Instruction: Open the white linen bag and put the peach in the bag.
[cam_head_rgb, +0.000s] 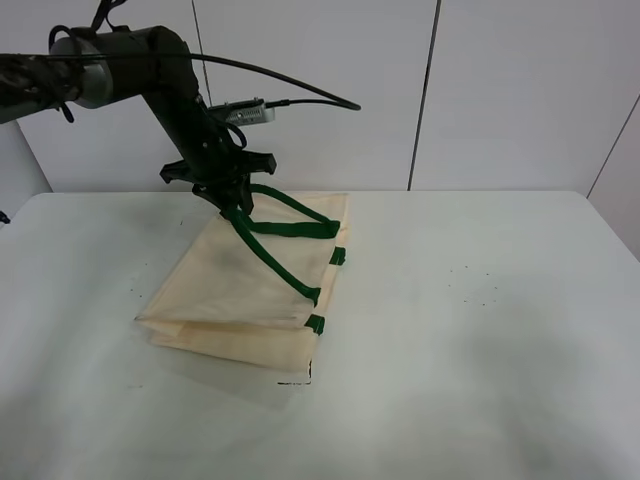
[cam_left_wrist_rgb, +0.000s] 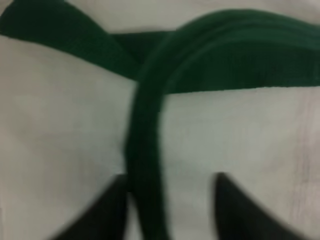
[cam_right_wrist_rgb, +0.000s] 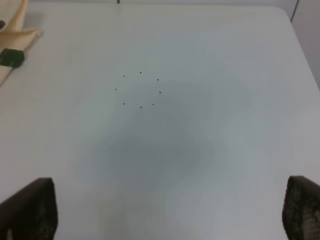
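The white linen bag (cam_head_rgb: 245, 295) lies flat on the table, its dark green strap handles (cam_head_rgb: 290, 228) looped over its far end. My left gripper (cam_head_rgb: 232, 205) is raised above the bag's far end with its jaws apart. In the left wrist view one green strap (cam_left_wrist_rgb: 147, 150) runs between the two dark fingertips (cam_left_wrist_rgb: 102, 212), close to one of them, and the gripper (cam_left_wrist_rgb: 167, 212) is not closed on it. My right gripper (cam_right_wrist_rgb: 165, 215) is open and empty above bare table; it does not show in the exterior view. The peach is out of view.
The white table (cam_head_rgb: 480, 330) carries a few small dark specks (cam_head_rgb: 475, 285) right of the bag. In the right wrist view a corner of the bag (cam_right_wrist_rgb: 17, 30) and a green tab (cam_right_wrist_rgb: 11, 57) show at the edge. A white wall stands behind the table.
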